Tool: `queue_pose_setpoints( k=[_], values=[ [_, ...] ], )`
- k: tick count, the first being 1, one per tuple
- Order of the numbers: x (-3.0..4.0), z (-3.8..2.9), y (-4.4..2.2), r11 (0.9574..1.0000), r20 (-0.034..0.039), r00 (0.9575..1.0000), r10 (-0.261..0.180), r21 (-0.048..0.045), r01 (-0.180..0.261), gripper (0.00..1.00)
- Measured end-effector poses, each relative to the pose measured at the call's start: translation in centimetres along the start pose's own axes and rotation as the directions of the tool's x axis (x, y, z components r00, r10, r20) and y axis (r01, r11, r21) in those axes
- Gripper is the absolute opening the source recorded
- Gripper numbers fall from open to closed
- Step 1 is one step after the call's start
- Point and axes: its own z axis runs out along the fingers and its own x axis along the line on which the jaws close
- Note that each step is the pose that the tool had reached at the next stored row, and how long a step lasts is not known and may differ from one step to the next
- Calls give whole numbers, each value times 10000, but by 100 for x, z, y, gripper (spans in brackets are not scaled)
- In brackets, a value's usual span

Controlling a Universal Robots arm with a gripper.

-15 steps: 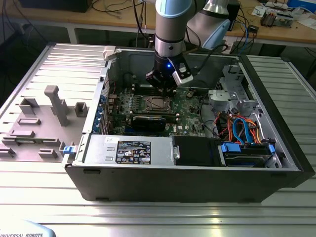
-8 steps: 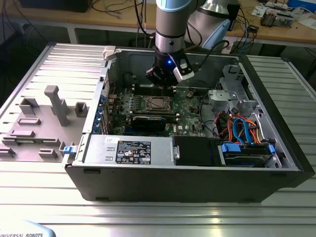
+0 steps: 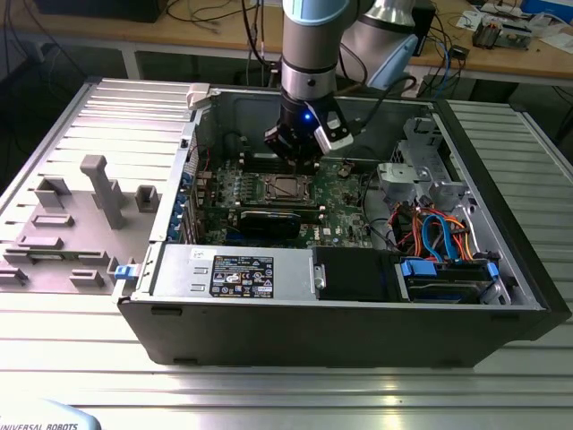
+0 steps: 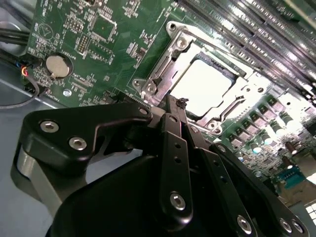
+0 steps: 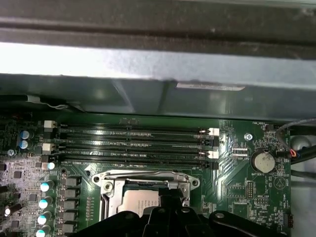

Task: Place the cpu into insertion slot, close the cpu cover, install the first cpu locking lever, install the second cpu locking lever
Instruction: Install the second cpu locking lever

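The cpu point(image 4: 201, 85) shows its dull silver top inside the insertion slot point(image 3: 285, 187) on the green board. The cpu cover point(image 4: 159, 69) lies flat around it as a silver-grey frame. My gripper point(image 4: 180, 102) hangs just above one edge of the socket, and its black fingers point(image 4: 174, 148) meet at the tip with nothing visible between them. In the first wrist view the gripper point(image 5: 171, 193) overlaps the socket's edge beside the cpu point(image 5: 137, 201), and a thin metal lever point(image 5: 143, 173) runs along the cover point(image 5: 109, 190). In the exterior view the gripper point(image 3: 298, 161) stands over the socket.
Long black memory slots point(image 5: 133, 143) run beside the socket, close to the case wall point(image 5: 148, 94). A coin battery point(image 5: 262, 160) sits on the board. A black graphics card point(image 3: 269, 221), a power supply point(image 3: 233, 271) and coloured cables point(image 3: 439, 235) fill the rest of the open case.
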Motion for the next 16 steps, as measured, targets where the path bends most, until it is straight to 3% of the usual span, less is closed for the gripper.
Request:
queue_pose_setpoints(
  k=[16],
  values=[
    [2, -5, -56, 10000, 0, 10000, 0, 0, 0, 11]
  ],
)
